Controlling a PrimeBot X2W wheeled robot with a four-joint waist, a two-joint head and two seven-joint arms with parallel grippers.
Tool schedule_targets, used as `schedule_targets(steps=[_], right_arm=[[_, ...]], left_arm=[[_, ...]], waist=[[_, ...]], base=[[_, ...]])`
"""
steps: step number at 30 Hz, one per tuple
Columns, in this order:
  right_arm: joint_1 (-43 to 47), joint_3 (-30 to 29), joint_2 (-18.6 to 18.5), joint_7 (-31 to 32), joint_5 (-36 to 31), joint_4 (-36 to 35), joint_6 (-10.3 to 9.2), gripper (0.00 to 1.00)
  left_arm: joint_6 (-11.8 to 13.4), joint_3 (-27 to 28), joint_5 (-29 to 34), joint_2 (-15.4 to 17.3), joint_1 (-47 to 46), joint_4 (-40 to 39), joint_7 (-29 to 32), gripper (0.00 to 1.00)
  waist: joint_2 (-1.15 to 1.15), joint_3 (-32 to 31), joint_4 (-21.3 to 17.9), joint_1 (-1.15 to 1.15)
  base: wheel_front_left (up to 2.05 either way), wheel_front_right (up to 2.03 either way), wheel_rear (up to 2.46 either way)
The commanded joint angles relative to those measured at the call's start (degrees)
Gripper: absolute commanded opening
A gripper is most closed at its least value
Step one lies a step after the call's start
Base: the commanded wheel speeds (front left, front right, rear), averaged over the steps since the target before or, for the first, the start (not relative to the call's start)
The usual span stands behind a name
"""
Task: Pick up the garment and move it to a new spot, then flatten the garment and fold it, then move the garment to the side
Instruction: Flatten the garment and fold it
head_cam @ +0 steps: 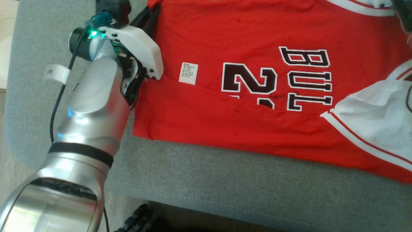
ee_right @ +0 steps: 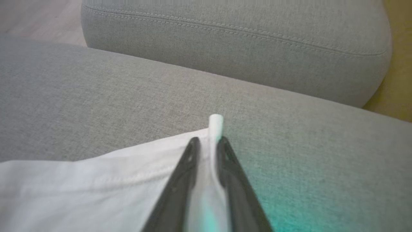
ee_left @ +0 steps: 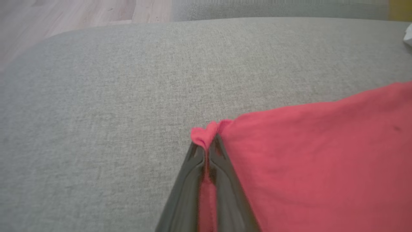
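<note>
One red jersey [head_cam: 257, 129] lies spread on a grey seat cushion [head_cam: 225, 180] in the head view. Its near edge is folded up over the lower part of the dark print. One white label [head_cam: 188, 73] sits beside the number, and a white patch of the same jersey is bunched at the right. One silver left arm [head_cam: 93, 106] reaches up from the lower left to the jersey's left edge, with a green light glowing on its wrist.

In the left wrist view, the left gripper [ee_left: 207, 145] has its two dark fingers pressed together on one corner of the jersey. A small red tuft pokes out past the tips. The rest of the cloth lies flat to the right, and a strip of wooden floor [ee_left: 64, 13] shows at the top left.

In the right wrist view, the right gripper [ee_right: 208, 141] stands narrow. Its two fingers pinch one fold of the jersey's white cloth, which sticks up just beyond the tips. Two cushions show here: the seat under the cloth and one back cushion [ee_right: 225, 48] behind it.
</note>
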Motion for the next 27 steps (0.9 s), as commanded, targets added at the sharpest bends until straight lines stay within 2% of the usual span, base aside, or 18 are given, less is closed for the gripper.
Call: schedule_targets(steps=[1, 8, 15, 21, 27], right_arm=[[-0.87, -0.12, -0.16, -1.23, -0.89, -0.70, -0.05, 0.00], [-3.18, -4.38, -1.30, -11.74, -3.33, -1.66, -0.05, 0.00], [-2.58, -7.78, 0.62, -19.82, -3.40, -1.59, -0.05, 0.00], [2.45, -5.89, 4.46, -23.57, -0.32, -3.00, -0.05, 0.00], [14.15, -1.54, 6.33, -24.72, 7.52, -9.85, -0.05, 0.00]], left_arm=[[0.25, 1.08, -0.43, 1.72, -1.59, -0.27, -0.97, 0.00], [3.09, 2.86, -0.89, 2.85, -3.92, 0.59, -6.39, 0.00], [5.25, 5.15, -1.01, 5.45, -3.66, -1.14, -7.62, 0.00], [6.47, 6.96, -0.89, 6.67, 2.08, -4.90, -7.67, 0.00], [7.41, 9.63, -1.23, 7.35, 12.13, -8.18, -7.68, 0.00]], waist=[[0.00, -0.06, -0.34, -0.01], [0.00, -1.04, -3.10, -0.01], [0.00, -3.08, -7.24, -0.01], [0.00, -6.71, -10.35, -0.01], [0.00, -11.68, -13.02, -0.01]], base=[[0.00, 0.00, 0.00], [0.00, 0.00, 0.00], [0.00, 0.00, 0.00], [0.00, 0.00, 0.00], [0.00, 0.00, 0.00]])
